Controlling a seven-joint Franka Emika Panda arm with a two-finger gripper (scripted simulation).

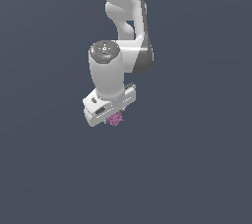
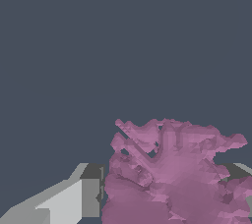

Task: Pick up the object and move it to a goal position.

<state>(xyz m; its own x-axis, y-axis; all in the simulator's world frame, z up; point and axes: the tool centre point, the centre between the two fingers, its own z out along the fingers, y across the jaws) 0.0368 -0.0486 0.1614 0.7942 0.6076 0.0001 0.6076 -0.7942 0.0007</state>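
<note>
The object (image 1: 115,119) is a tiny pink-magenta lumpy clump, poking out just below the white hand of my arm in the exterior view. In the wrist view the object (image 2: 172,174) fills the space between the two grey fingers (image 2: 74,201), pressed against them on both sides. My gripper (image 1: 114,118) is shut on it, its fingertips mostly hidden by the hand in the exterior view. No goal marker shows in either view.
A plain dark grey-blue surface (image 1: 197,169) fills both views. The white arm (image 1: 123,12) comes down from the upper edge of the exterior view.
</note>
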